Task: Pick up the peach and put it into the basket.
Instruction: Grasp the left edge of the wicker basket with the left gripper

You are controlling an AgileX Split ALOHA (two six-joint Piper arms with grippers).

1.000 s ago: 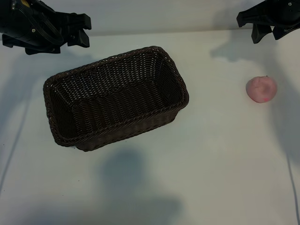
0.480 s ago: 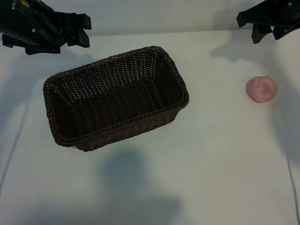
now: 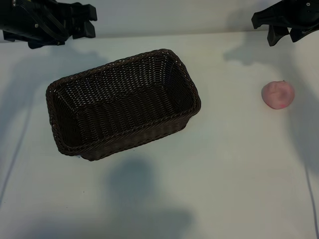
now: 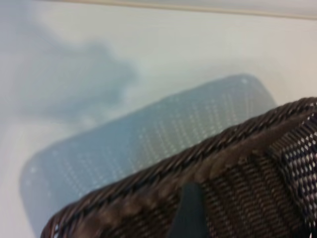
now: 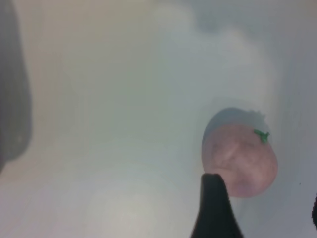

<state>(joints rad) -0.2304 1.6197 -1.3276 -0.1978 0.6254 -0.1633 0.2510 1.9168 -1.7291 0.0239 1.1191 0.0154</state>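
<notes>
nothing of the task is done yet. the peach (image 3: 278,94) sits alone on the table (image 3: 224,164) at the right side of the exterior view, well apart from the basket (image 3: 122,144), which lies left of centre and holds nothing. no gripper touches the fruit.

the right gripper (image 3: 281,27) hangs at the top right edge, up-table from the peach, with its jaws apart and nothing between them. in its wrist view the peach (image 5: 240,158) (green stem bit showing) lies near one dark fingertip (image 5: 213,208), so the arm looks roughly lined up over it, though not down on it.

the left gripper (image 3: 84,22) is moving at the top left, beyond the basket's far corner; its jaws stand wide and empty, and its wrist view shows only the braided rim (image 4: 198,166) and the table past it.

what is left, as i judge it, is everything: lower onto the peach, close on it, lift, carry it across the bare stretch of table, and release it over the basket.
</notes>
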